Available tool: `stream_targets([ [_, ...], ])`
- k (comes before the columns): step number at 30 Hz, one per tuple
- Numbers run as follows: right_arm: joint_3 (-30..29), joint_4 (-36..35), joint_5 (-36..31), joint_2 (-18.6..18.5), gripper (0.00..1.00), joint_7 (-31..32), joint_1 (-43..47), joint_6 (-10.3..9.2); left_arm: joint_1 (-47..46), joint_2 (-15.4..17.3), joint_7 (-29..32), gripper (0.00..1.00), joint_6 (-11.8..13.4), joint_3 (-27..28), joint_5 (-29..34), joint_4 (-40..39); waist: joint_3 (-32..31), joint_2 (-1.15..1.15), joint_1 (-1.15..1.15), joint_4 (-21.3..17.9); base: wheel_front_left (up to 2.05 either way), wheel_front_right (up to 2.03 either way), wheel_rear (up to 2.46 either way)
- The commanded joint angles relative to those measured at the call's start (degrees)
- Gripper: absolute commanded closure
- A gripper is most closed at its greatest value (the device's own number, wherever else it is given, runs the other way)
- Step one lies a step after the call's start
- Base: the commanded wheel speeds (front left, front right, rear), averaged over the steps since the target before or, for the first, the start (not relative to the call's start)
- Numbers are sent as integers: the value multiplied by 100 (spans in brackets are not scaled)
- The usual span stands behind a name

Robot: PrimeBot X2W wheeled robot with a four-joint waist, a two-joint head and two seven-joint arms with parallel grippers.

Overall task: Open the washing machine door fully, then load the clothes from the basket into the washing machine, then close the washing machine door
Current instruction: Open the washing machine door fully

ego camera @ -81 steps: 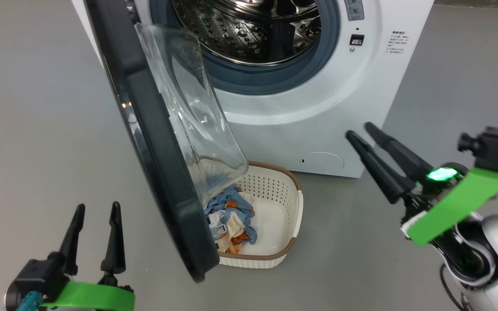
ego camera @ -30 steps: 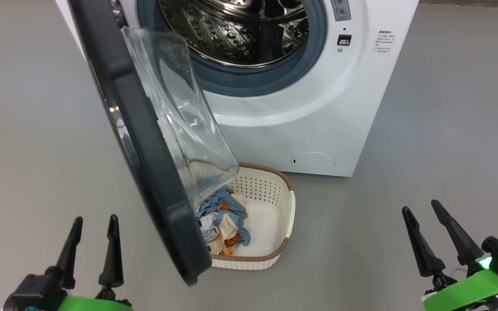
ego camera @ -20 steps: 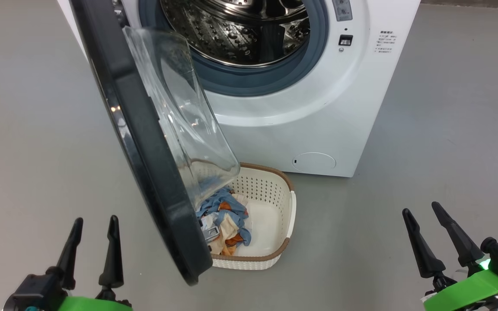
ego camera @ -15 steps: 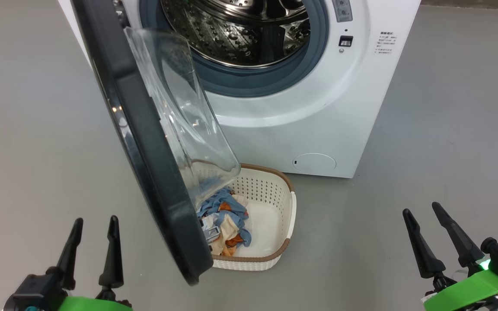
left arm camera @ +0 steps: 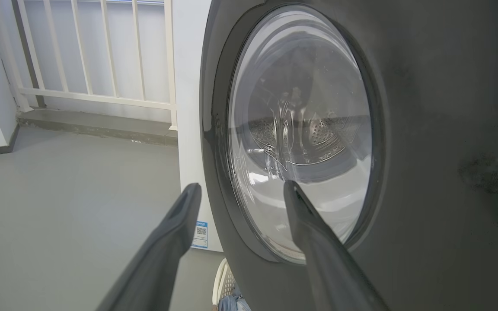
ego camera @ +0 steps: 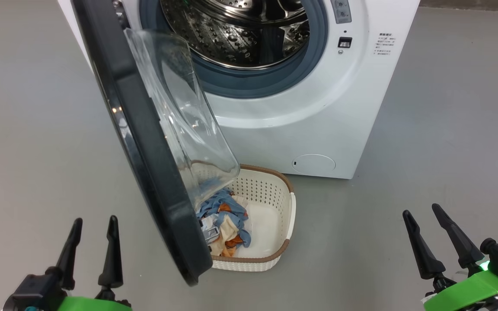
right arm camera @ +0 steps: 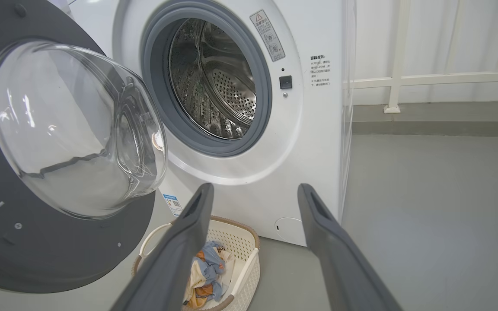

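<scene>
The white washing machine stands ahead with its black round door swung out towards me, roughly square to the front, its glass bowl bulging to the drum side. Below the door's edge sits the cream basket on the floor, holding the light blue and orange clothes, partly hidden by the door. My left gripper hangs open at the lower left, on the door's outer side. My right gripper is open at the lower right, empty, well clear of the basket.
The steel drum looks shiny inside, ringed by a blue-grey gasket. Grey floor spreads on both sides of the machine. A white railing and a low kerb run behind it.
Since the oldest frame my right gripper has dropped back from near the machine's lower front to the lower right. Over the last second only the camera view shifted slightly.
</scene>
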Motion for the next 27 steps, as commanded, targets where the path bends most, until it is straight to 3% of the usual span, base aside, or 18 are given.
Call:
stream_targets([
  [1,101,-117,-34,-113,0,-69,-176,9,-116,104,-46,0,-19,190,-33,-151,1,0,0,-4,0,0,0],
  [27,77,-64,-37,-90,0,-69,-171,9,-96,104,-46,0,-19,179,-19,-190,-16,0,0,-32,0,0,0],
])
